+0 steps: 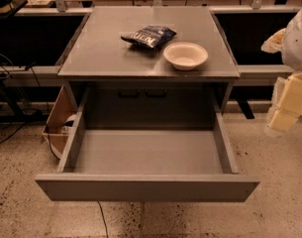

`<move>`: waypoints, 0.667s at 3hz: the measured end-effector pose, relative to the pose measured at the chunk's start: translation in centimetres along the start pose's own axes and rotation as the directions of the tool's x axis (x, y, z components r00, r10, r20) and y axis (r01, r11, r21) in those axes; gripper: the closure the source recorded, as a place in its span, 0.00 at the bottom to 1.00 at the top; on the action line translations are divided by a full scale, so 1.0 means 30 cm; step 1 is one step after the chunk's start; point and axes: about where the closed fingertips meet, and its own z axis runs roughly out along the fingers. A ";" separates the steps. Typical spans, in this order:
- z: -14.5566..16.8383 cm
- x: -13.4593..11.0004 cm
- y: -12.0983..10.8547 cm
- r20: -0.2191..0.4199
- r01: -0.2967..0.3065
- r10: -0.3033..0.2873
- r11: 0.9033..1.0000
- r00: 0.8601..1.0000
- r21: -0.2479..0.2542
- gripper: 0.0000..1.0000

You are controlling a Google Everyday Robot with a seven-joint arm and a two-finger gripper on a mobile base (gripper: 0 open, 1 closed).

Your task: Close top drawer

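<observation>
Hanging at the camera view's right edge, the gripper (286,105) shows as blurred pale-yellow blocks, clear of the cabinet; whether it is clenched or released I cannot tell. Left of it and lower, the top drawer (148,187) stands wide open, a shallow matte-grey rectangular box with a plain flat front. Left and farther back, the smooth grey tabletop (106,53) carries a crinkled dark chip bag (148,35) beside a round white bowl (185,55).
</observation>
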 end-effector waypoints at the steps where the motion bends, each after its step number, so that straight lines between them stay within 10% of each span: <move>1: 0.000 0.000 0.000 0.000 0.000 0.000 1.000 1.000 0.000 0.00; 2: 0.123 0.020 0.012 0.041 0.002 -0.001 1.000 0.999 -0.025 0.00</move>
